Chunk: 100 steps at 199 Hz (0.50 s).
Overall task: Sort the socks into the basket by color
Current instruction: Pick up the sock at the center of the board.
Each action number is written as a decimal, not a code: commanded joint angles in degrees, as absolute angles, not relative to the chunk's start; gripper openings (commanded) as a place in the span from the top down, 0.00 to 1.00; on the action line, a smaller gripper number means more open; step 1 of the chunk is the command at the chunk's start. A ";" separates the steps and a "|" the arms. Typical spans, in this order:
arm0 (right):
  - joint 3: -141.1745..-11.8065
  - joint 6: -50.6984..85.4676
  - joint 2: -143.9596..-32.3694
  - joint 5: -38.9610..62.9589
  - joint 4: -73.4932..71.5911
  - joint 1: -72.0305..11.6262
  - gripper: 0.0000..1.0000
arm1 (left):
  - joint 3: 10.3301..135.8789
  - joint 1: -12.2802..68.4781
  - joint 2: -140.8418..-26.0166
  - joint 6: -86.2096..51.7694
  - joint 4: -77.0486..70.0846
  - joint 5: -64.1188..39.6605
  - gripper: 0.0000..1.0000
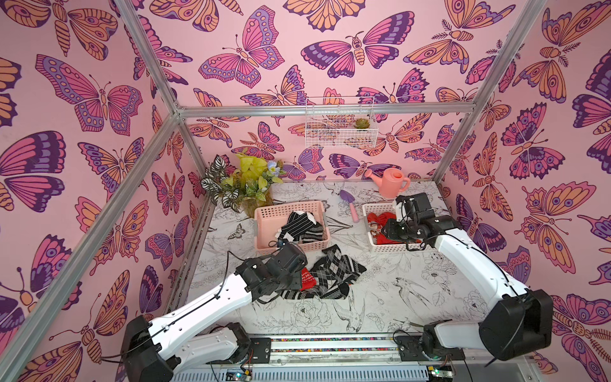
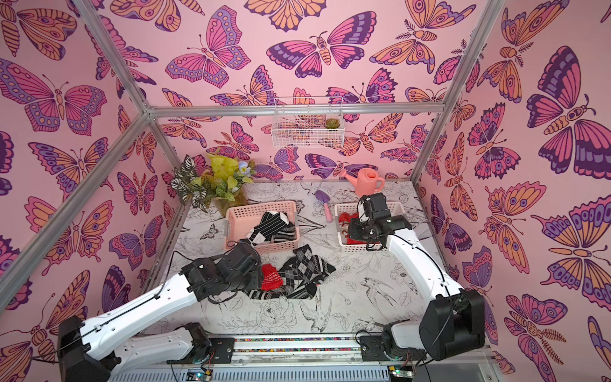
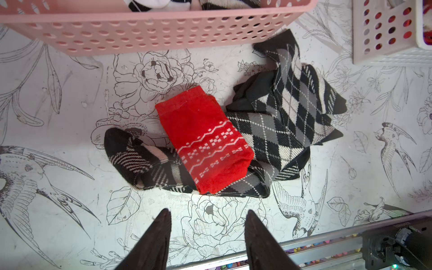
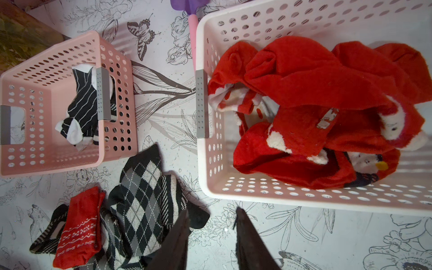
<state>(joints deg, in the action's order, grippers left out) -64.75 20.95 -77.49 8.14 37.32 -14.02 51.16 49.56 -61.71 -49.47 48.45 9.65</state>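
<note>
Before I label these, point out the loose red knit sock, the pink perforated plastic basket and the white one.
Red knit sock (image 3: 203, 140): left wrist view, patterned middle.
Pink plastic basket (image 1: 264, 228): a top view, left side.
White plastic basket (image 4: 215, 161): right wrist view, side wall.

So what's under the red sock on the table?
The red sock lies on a plaid sock that sticks out one side, and on argyle socks that stick out the other. What is right beneath it is covered.
</note>
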 commanded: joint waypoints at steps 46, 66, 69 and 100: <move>-65.09 19.87 -75.87 8.63 38.77 -15.59 0.64 | 45.78 50.41 -61.02 -56.61 46.18 10.64 0.48; -65.17 19.67 -75.50 8.35 39.20 -16.07 0.64 | 44.08 50.44 -60.09 -58.09 44.23 10.39 0.47; -65.14 19.69 -75.43 8.28 39.35 -16.09 0.64 | 43.76 50.45 -59.93 -58.26 43.75 10.31 0.47; -65.03 19.71 -75.06 8.12 39.48 -16.17 0.64 | 40.33 50.45 -59.32 -59.79 38.13 9.45 0.47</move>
